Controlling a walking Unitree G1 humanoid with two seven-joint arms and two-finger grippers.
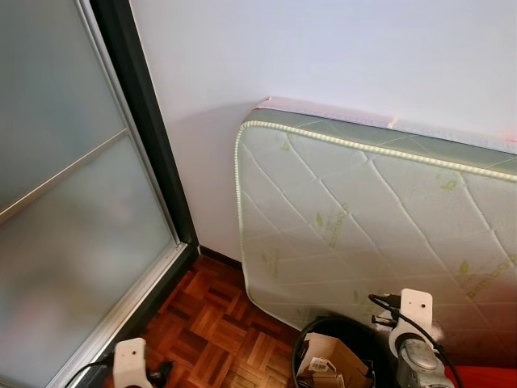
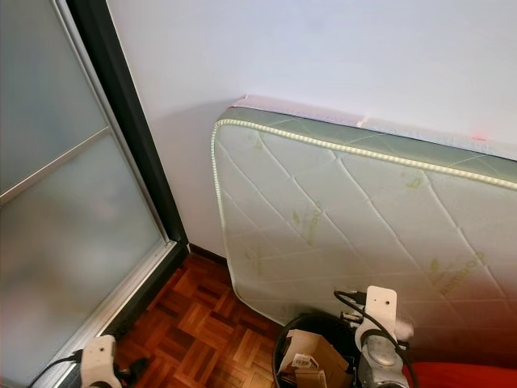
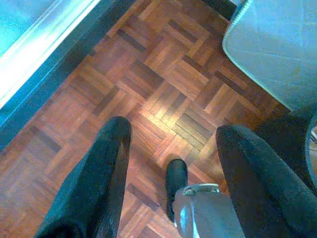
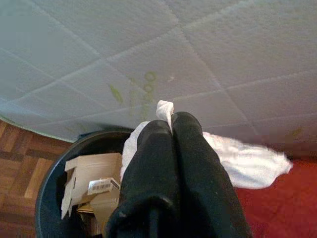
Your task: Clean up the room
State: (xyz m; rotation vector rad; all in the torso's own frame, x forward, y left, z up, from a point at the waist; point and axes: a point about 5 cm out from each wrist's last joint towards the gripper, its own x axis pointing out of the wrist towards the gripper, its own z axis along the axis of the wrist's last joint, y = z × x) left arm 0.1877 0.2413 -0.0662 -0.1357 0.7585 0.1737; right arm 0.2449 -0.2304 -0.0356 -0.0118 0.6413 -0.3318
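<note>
Your right gripper (image 4: 171, 126) has its fingers pressed together on a white tissue (image 4: 237, 156), which bunches out on both sides of the fingertips. The tissue hangs above the rim of a black bin (image 4: 54, 173) that already contains torn cardboard (image 4: 94, 181). Your left gripper (image 3: 171, 134) has its fingers spread wide apart, holding nothing, above bare parquet floor (image 3: 163, 74).

The bin stands against a quilted mattress (image 1: 363, 226) propped on its edge against the white wall (image 1: 323, 56), so you have no room behind the bin. A red surface (image 4: 277, 203) lies beside the bin on its right. On your left, a frosted sliding door (image 1: 73, 226) in a dark frame bounds the open floor.
</note>
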